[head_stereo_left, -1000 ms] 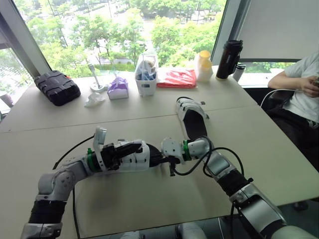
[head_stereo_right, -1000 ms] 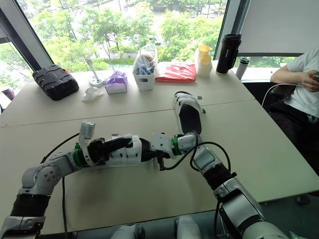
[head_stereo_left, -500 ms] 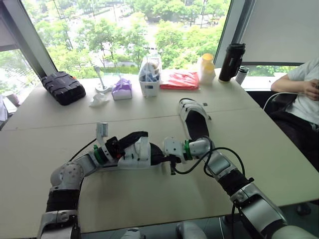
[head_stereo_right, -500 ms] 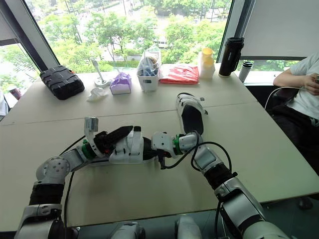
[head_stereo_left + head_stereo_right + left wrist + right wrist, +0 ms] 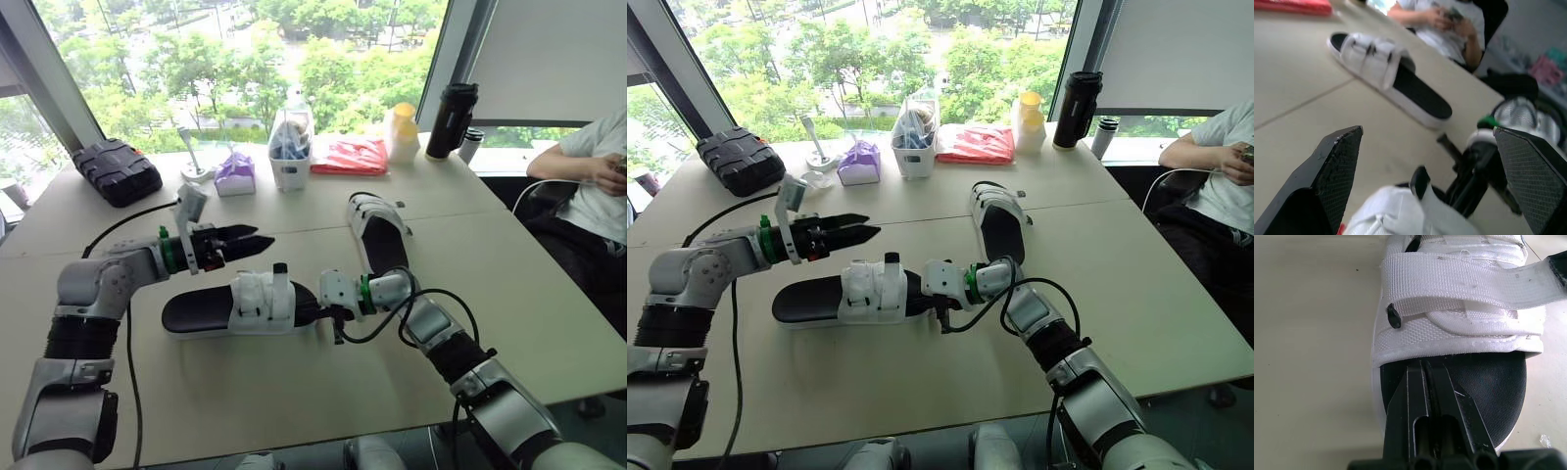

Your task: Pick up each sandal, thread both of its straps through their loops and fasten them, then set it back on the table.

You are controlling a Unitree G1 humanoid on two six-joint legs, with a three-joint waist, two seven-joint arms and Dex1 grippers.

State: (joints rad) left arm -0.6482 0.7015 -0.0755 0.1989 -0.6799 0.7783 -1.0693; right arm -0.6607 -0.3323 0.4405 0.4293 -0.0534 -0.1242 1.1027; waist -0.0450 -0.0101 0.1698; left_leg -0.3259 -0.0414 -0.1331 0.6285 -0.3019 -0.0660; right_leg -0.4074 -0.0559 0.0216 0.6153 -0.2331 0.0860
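We are recording that the left gripper [image 5: 245, 242], now spread wide, has released the near sandal [image 5: 240, 302] and is hanging at centre left, leaving it lying mid-frame on the table [image 5: 294, 382], the right gripper [image 5: 1424, 364] pressed together over its toe, one strap [image 5: 279, 269] apparently still unfastened.

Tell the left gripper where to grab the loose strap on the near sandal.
Pinch the loose strap just below its black tip, bringing the left gripper down from above. That end stands up off the near sandal, and the right gripper sits at the toe end.
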